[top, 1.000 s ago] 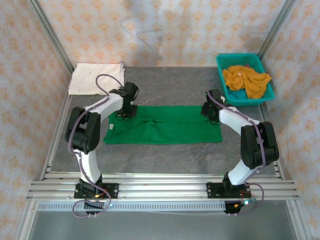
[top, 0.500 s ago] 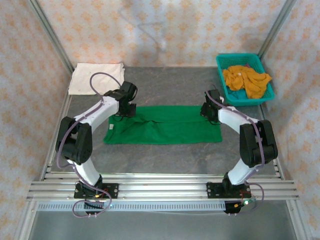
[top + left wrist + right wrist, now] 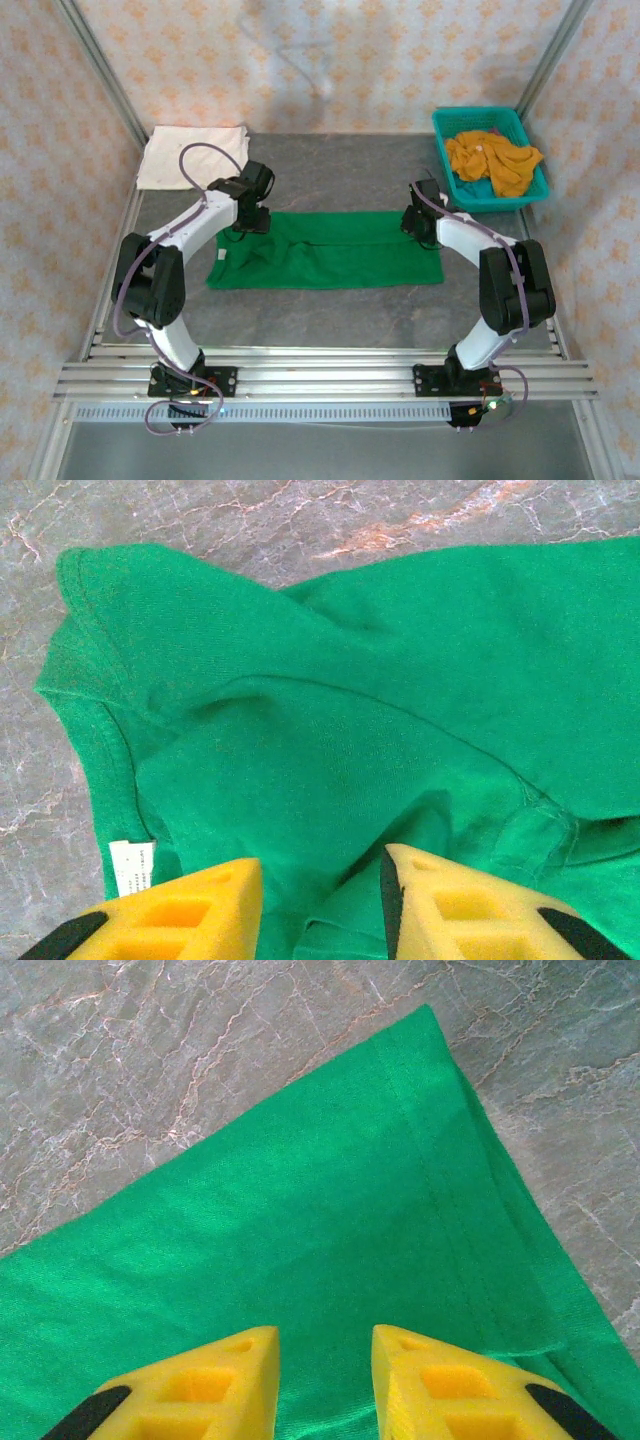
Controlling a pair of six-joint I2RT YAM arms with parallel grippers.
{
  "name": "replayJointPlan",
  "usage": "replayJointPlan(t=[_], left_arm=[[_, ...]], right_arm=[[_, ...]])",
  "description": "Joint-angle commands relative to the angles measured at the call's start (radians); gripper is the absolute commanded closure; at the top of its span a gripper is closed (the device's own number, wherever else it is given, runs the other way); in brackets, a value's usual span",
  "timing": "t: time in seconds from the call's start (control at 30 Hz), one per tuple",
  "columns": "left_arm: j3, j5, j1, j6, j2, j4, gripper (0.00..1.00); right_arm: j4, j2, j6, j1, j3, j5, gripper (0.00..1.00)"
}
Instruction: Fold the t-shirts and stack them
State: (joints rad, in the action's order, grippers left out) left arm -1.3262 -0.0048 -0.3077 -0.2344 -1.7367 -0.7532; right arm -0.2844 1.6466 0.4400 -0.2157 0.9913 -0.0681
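- Grey marbled table (image 3: 330,310) is carrying the whole job. The green t-shirt (image 3: 330,250) is lying across its middle as a long flat band, running from one arm to the other.
- Judging by that band shape, the shirt is sitting partway through its folding: narrowed lengthwise, not yet brought end to end.
- Left gripper (image 3: 250,218) is hovering over the band's far left corner and right gripper (image 3: 415,218) over its far right corner. One at each end probably suits moving the long cloth evenly.
- Left wrist view: left gripper (image 3: 320,860) is showing its yellow fingers parted, nothing pinched, with rumpled green cloth lying loose beneath the gap.
- Right wrist view: right gripper (image 3: 325,1335) is likewise standing apart and empty, the cloth lying flat under it.
- Cream-white t-shirt (image 3: 192,155) is resting folded at the far left corner, well apart. It is likely marking where the stack is being built.
- Teal basket (image 3: 475,112) is sitting at the far right, holding crumpled mustard-orange t-shirts (image 3: 495,160), apparently waiting their turn.
- Look of the green cloth: it is bright and matte. The left end is bunching into soft ridges with overlapping layers, while the right end is lying smooth, with a stitched hem running to a clean corner.
- Small white label (image 3: 130,865) is showing at the left end's edge.
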Motion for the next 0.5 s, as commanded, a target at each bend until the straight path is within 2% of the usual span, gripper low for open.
replayJointPlan(t=[0.0,0.07,0.27,0.37,0.47], left_arm=[[-0.002,-0.013,-0.001,-0.014,-0.004,-0.037,0.64],[0.03,0.02,-0.005,-0.029,0.025,-0.034,0.67],[0.176,0.075,-0.036,-0.064,0.102,-0.003,0.67],[0.213,0.103,-0.038,-0.049,0.088,0.027,0.63],[0.216,0.088,-0.042,-0.052,0.063,0.048,0.66]], right_arm=[[-0.014,-0.009,-0.015,-0.007,0.013,0.024,0.69],[-0.022,-0.019,-0.016,-0.007,0.013,0.03,0.69],[-0.024,-0.027,-0.021,-0.008,0.011,0.039,0.68],[-0.009,-0.012,-0.016,-0.008,0.011,0.027,0.68],[-0.001,0.005,-0.008,-0.009,0.02,0.004,0.68]])
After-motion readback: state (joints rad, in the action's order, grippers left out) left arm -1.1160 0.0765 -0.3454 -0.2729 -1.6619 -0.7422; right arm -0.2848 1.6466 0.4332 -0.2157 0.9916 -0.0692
